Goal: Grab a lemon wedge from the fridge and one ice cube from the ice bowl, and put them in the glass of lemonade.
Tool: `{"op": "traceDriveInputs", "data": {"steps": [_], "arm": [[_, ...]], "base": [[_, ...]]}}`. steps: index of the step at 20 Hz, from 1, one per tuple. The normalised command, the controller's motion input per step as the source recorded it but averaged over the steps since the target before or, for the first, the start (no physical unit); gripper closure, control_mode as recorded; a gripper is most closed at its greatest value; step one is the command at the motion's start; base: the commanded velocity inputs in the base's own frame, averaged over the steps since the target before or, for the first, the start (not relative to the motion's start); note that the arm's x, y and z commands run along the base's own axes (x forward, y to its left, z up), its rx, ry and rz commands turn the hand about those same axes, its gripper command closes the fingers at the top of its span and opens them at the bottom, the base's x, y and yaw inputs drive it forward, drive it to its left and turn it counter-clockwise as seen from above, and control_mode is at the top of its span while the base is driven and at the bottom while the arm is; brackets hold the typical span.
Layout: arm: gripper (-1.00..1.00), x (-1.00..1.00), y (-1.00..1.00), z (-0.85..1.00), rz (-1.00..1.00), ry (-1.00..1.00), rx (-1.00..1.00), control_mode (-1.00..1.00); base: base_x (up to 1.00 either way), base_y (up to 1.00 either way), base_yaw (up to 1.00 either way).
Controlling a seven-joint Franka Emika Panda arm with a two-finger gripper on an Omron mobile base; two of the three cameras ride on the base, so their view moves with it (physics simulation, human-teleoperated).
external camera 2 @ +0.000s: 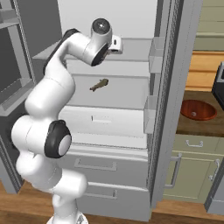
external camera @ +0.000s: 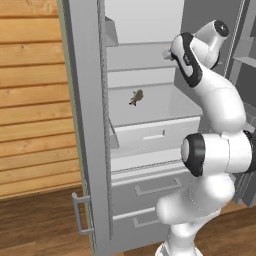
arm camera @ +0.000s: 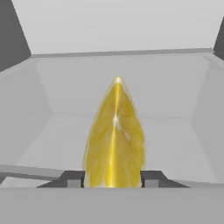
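Note:
The lemon wedge [arm camera: 114,140] stands yellow and tip-up between my gripper's [arm camera: 113,178] two dark finger tips, which are shut on its base. The hand [external camera: 168,53] [external camera 2: 116,43] reaches into the open fridge [external camera: 150,135] [external camera 2: 109,122] at the height of the upper shelf; its fingers are hidden behind the arm in both base views. Past the wedge lie the pale shelf floor and back wall. The reddish-brown ice bowl [external camera 2: 198,109] sits on the wooden counter to the right of the fridge. The glass of lemonade is out of view.
A small brownish piece [external camera: 136,97] [external camera 2: 99,85] shows over the middle shelf, below and left of the hand. The open fridge doors [external camera: 87,125] [external camera 2: 173,87] flank the arm on both sides. Two drawers [external camera 2: 94,165] close the fridge's lower part.

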Motion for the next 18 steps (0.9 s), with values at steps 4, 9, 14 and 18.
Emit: {"op": "traceDriveInputs", "data": {"steps": [4,9,14,18], "arm": [[1.00,-1.00,0.00,0.14,0.03,-0.07,0.00,-1.00],[1.00,-1.00,0.00,0.19,0.02,0.01,-0.07,-1.00],[1.00,-1.00,0.01,0.36,0.00,0.06,-0.12,-1.00],[1.00,-1.00,0.00,0.06,0.00,0.16,-0.17,-1.00]], "base": [[0.00,0.00,0.00],[0.00,0.00,0.00],[0.00,0.00,0.00],[0.00,0.00,0.00]]}}
